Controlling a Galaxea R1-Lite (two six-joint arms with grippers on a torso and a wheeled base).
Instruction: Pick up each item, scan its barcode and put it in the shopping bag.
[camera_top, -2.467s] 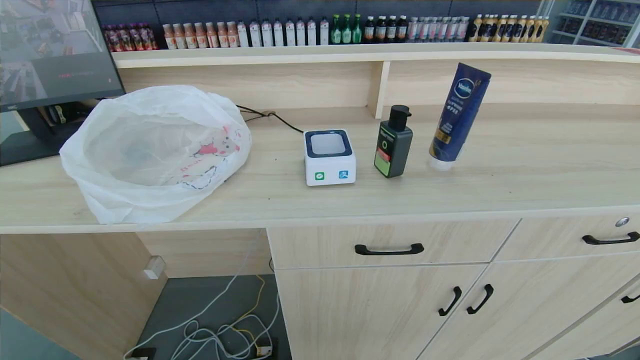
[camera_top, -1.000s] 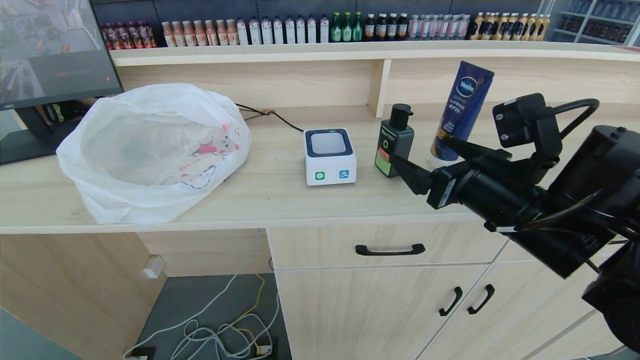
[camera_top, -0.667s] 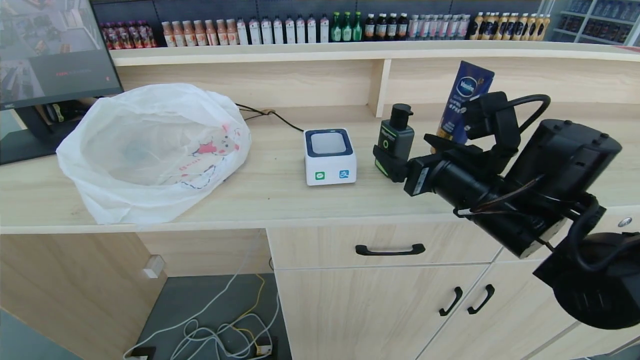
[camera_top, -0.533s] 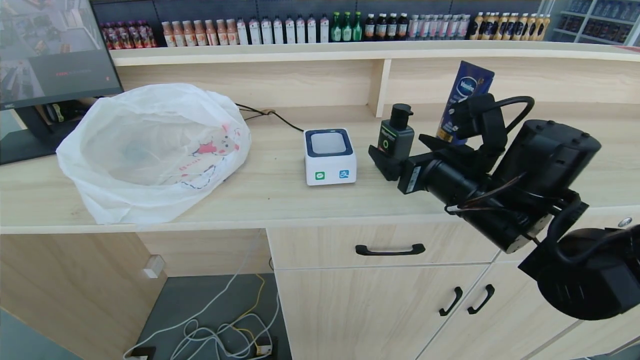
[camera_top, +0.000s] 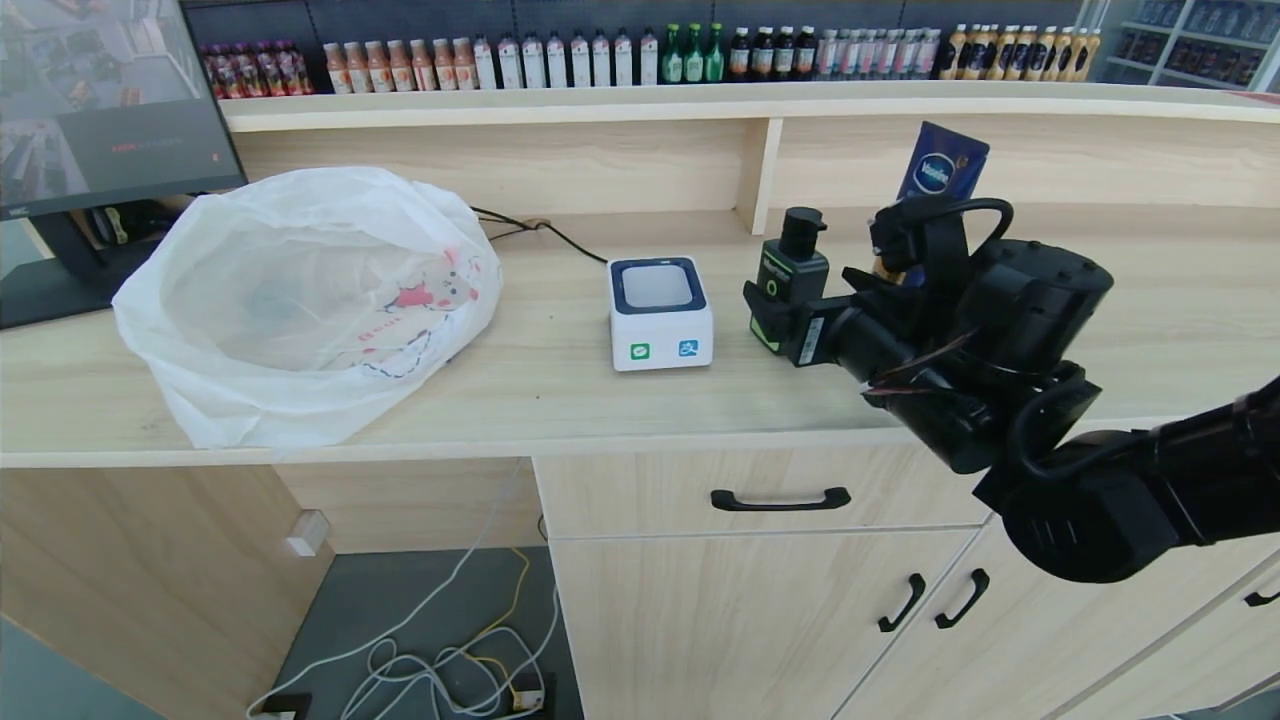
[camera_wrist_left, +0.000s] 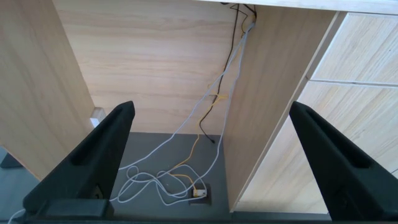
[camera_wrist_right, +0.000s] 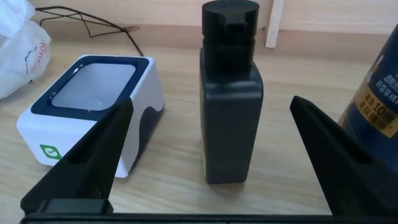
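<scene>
The right pincer (camera_wrist_right: 211, 106) is spread wide, one finger on either side of the dark grey square pump bottle (camera_top: 793, 275), not gripping it. The bottle stands on the pale wood worktop (camera_top: 560, 395), between the white box scanner (camera_top: 660, 312) and the tall blue tube (camera_top: 940, 165). The translucent white plastic shopping bag (camera_top: 300, 300) looks empty, so I judge nothing scanned or bagged yet. The left pincer (camera_wrist_left: 211, 109) hangs released below the worktop.

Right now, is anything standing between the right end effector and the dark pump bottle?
Nothing visible does. The dark pump bottle stands upright straight ahead of the right end effector, in line with the gap of its open fingers. The scanner and the blue tube stand at its two sides, apart from it.
</scene>
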